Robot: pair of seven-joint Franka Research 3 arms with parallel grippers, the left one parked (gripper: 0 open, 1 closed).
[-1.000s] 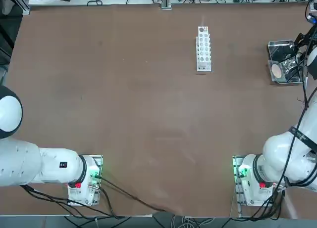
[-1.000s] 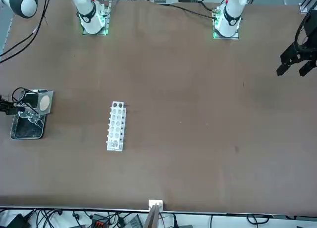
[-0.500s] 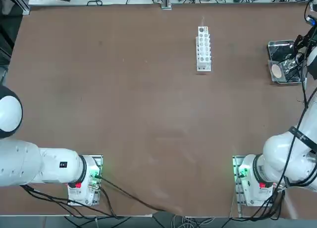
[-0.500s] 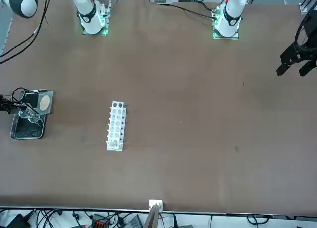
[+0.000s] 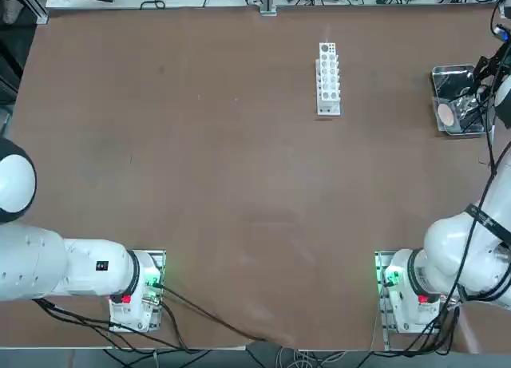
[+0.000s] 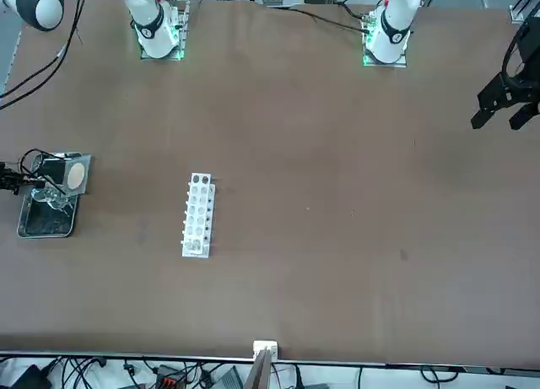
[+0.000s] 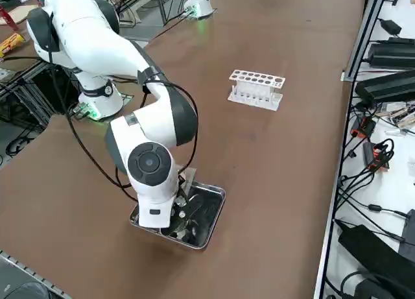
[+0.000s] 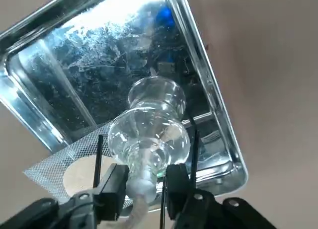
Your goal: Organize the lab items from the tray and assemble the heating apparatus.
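The shiny metal tray lies at the table's right edge, and my right gripper reaches down into it. Its two fingers press on either side of the neck of the clear glass burner, which stands in the tray. The square grey mesh with its tan centre lies on the tray's end nearest my base. Thin black wires of the ring stand rise beside the burner. In the right side view my wrist covers the left part of the tray.
A white holed test tube rack stands toward the far side of the brown table, well to the left of the tray. Cables and equipment lie past the table's far edge.
The right gripper has stayed over the tray, with only a slight shift around the burner. Nothing else on the table has moved.
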